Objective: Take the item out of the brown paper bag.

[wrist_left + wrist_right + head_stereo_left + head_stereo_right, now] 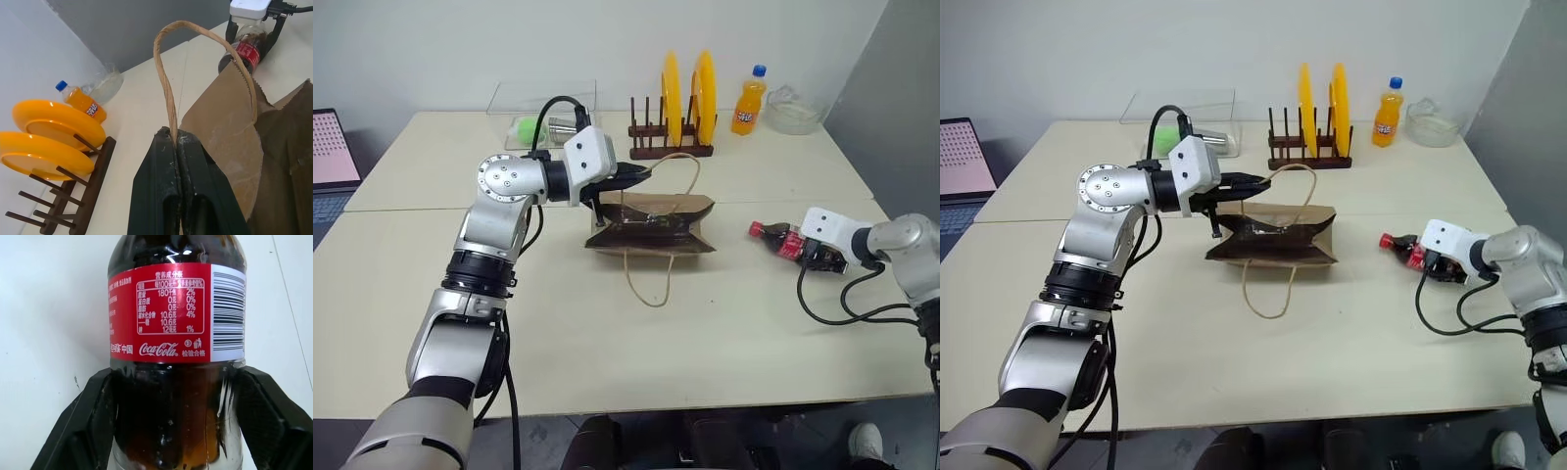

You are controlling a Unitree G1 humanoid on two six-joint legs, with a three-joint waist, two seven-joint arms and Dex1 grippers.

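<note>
Setting bottle (779, 239) on tabletop (744, 323), right of bag (651, 227), well apart. Right gripper (815, 253) jaws straddle it, apparently loosening; open fully, back off straight so it doesn't roll. Left gripper (641, 174) jaws pinch handle (166, 83) shut.

surface: pale cream tabletop (724, 343), two slabs meeting at a seam
centre: crumpled kraft-brown paper bag (656, 230)
right: small dark cola bottle with red label (781, 241), lying down
far edge: dark wooden rack of yellow plates (671, 147), orange soda bottle (748, 102), clear bin (540, 116), glass bowl (793, 112)
</note>
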